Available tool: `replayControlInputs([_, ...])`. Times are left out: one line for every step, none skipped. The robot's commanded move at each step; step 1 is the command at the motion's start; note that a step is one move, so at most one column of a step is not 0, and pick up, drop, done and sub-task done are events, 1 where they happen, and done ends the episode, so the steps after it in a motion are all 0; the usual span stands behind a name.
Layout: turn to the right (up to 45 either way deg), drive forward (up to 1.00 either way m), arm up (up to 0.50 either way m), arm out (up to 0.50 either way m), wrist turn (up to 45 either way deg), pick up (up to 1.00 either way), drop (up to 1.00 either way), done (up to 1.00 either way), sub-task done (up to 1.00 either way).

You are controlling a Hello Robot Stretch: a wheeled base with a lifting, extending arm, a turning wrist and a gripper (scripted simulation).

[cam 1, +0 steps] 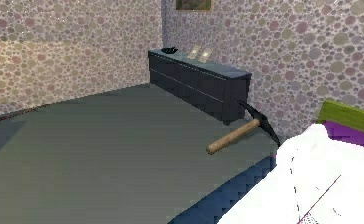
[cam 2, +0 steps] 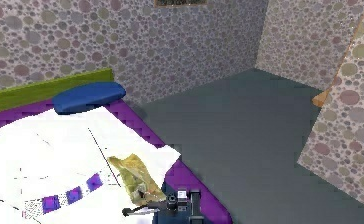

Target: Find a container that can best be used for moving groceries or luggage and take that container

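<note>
Gripper (cam 2: pixel 148 206) at the bed's (cam 2: pixel 50 150) near edge, its grasp impossible to tell; close by lies a crumpled tan bag (cam 2: pixel 133 174), possibly paper.

Pebble-patterned walls (cam 1: pixel 70 40); grey floor (cam 1: pixel 100 140); dark dresser (cam 1: pixel 200 85) against wall; bed (cam 2: pixel 148 132) with blue pillow (cam 2: pixel 88 96).
</note>
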Motion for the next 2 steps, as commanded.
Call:
replayControlInputs([0.0, 0.00, 0.10, 0.00, 0.0, 0.00, 0.00, 0.00, 0.00])
replayControlInputs([0.0, 0.00, 0.00, 0.00, 0.0, 0.00, 0.00, 1.00, 0.00])
